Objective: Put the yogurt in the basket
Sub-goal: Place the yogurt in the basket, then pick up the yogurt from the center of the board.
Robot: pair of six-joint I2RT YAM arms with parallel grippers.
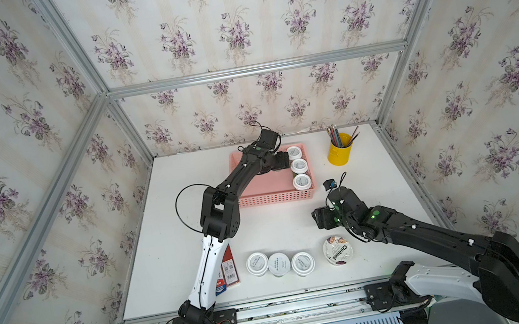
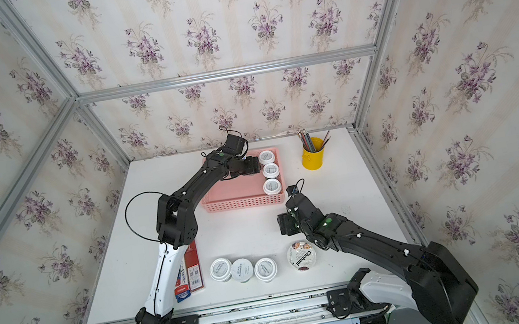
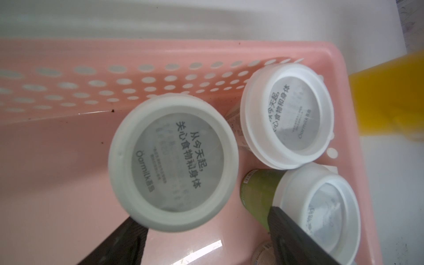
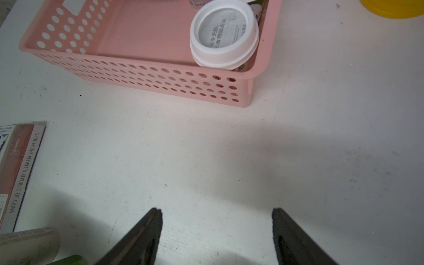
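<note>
Top views both show the white bench (image 1: 167, 255) carrying the shallow pink lattice-sided plastic basket (image 1: 274, 199), with three small white-lidded yogurt cups (image 1: 299, 165) ranked along one end. The left jaws reach down inside it. In the left wrist view a fourth such cup (image 3: 172, 160) sits between them with one finger (image 3: 293, 236) clear of it, so they are open, apparently letting go. The right jaws stand wide and empty above bare bench. The likely next move is to lift the left arm (image 1: 239, 180) straight out, then fetch the three cups (image 1: 279, 264) and the flat "Chobani" tub (image 1: 338, 250) near the front edge.
</note>
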